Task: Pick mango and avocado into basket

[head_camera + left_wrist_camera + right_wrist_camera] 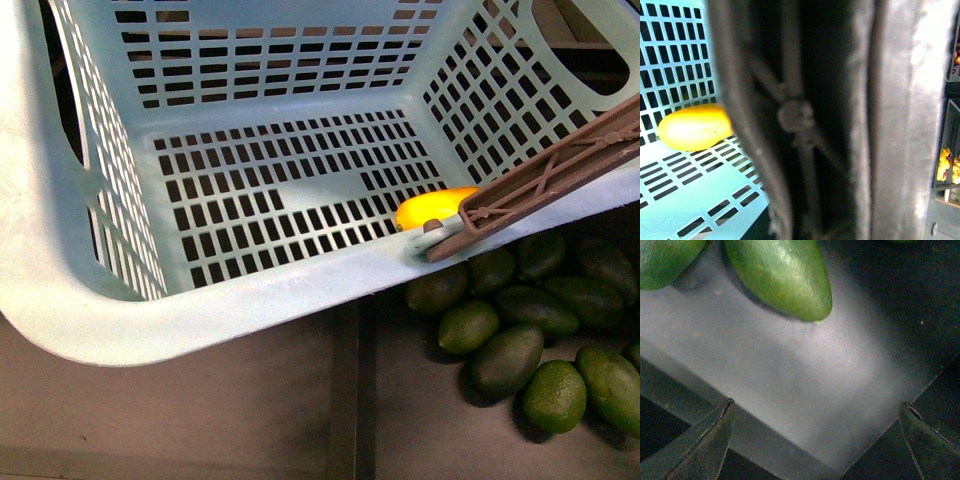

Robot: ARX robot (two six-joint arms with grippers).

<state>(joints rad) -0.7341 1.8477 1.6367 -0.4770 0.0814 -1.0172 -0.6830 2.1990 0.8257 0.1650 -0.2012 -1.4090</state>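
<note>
Mango (435, 208) in basket (250, 290); right pincer (817, 404) near avocado (782, 275).
Mango lying at near wall beside brown handle (545, 185); right pincer spread, empty; left pincer (820, 120) blurred, grip untellable.

Under the right gripper (817, 401) we see a matte grey shelf floor (790, 360), bearing a heap of dark green oval avocados (520, 345); a dark narrow divider strip (345, 400) bounds it.
</note>
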